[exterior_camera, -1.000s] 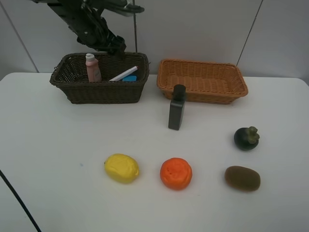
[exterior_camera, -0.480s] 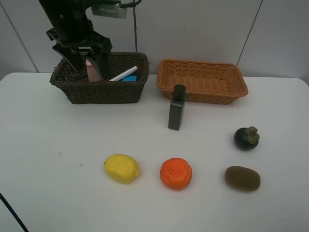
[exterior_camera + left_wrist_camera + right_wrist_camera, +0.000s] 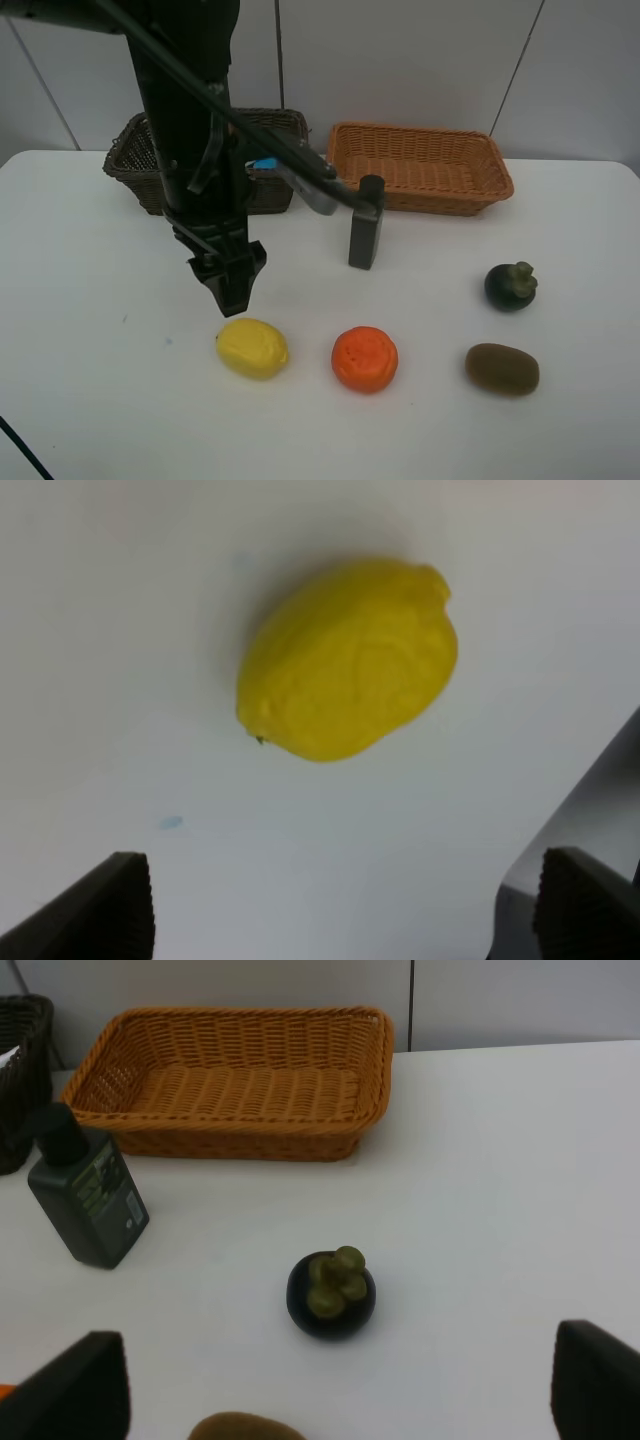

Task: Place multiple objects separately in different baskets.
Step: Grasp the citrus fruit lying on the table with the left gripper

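My left gripper (image 3: 229, 292) is open and hangs just behind and above the yellow lemon (image 3: 252, 347). In the left wrist view the lemon (image 3: 349, 659) lies ahead of the spread fingertips (image 3: 121, 905) and is not touched. The orange (image 3: 364, 358), brown kiwi (image 3: 501, 368), dark mangosteen (image 3: 510, 285) and dark rectangular bottle (image 3: 366, 222) stand on the white table. The dark brown basket (image 3: 280, 122) is largely hidden by my left arm, but the blue item in it still shows. The orange-tan basket (image 3: 420, 165) is empty. My right gripper (image 3: 335, 1395) is open and empty, high above the table.
The left arm and its cable cross in front of the dark basket and reach toward the bottle. The right wrist view shows the bottle (image 3: 88, 1193), the tan basket (image 3: 235, 1085) and the top of the kiwi (image 3: 245, 1428). A wall stands behind the baskets.
My left arm has swung from above the dark brown basket forward and down to just above the lemon. The objects on the table have not moved.
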`<move>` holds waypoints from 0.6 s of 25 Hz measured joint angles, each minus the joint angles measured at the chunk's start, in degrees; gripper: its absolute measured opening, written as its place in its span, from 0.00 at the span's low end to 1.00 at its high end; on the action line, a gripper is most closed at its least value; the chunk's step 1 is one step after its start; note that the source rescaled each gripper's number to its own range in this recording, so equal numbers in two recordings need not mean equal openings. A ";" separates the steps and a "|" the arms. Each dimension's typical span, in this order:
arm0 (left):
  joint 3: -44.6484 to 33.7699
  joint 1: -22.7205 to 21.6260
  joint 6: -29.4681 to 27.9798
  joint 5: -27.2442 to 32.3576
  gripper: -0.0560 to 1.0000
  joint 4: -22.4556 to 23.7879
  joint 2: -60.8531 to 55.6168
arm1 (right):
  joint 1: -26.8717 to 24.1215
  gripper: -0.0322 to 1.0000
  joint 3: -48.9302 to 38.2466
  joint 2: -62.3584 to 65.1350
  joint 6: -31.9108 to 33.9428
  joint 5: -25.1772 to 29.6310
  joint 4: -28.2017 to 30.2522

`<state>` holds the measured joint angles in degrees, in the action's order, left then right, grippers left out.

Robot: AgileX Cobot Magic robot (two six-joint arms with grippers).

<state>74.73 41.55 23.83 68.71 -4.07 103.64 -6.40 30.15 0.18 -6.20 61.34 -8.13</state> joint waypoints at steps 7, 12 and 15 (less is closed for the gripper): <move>-7.68 4.03 11.63 -11.54 1.00 1.45 -0.02 | 0.00 1.00 0.00 0.00 0.00 0.00 0.00; -9.32 4.03 14.44 -19.20 1.00 1.45 0.86 | 0.00 1.00 0.00 0.00 0.00 0.00 0.00; -9.36 4.03 17.92 -20.23 1.00 1.45 3.12 | 0.00 1.00 0.00 0.00 0.00 0.00 0.00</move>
<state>65.37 45.59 41.75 48.48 -2.62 106.75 -6.40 30.15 0.18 -6.20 61.34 -8.13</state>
